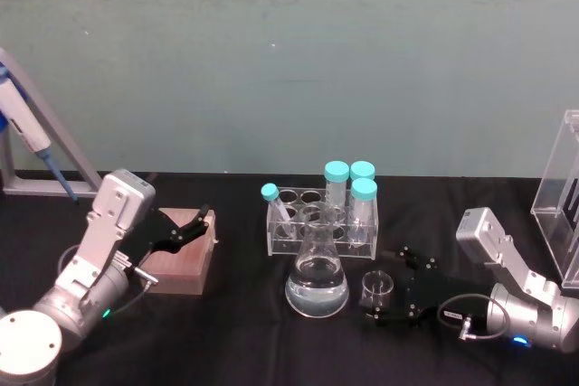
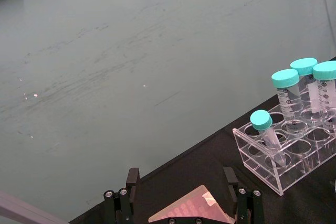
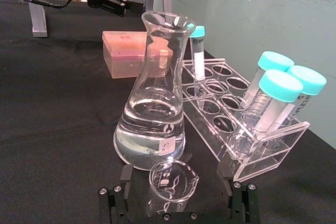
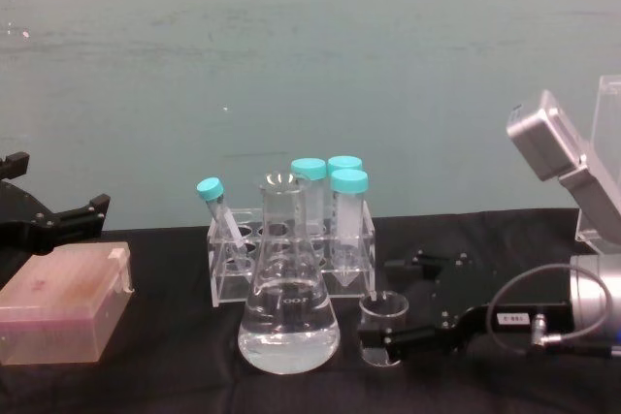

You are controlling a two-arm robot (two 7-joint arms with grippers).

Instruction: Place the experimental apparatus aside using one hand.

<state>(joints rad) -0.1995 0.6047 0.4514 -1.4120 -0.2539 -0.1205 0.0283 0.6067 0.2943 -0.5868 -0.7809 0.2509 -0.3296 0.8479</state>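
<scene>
From the right wrist, the small beaker [image 3: 172,182] is seen standing between the right gripper's [image 3: 177,180] spread jaws with a gap on each side, just beside the conical flask [image 3: 152,114]; the head view adds the acrylic stand [image 1: 565,196] at the far right. Black table [image 1: 244,332], teal wall [image 1: 271,61]; the left gripper [image 1: 194,226], jaws apart, hangs above a pink box [image 1: 185,264].

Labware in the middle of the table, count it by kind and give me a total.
Teal-capped tubes: 4
Clear tube rack: 1
Conical flask: 1
Small beaker: 1
Total: 7
</scene>
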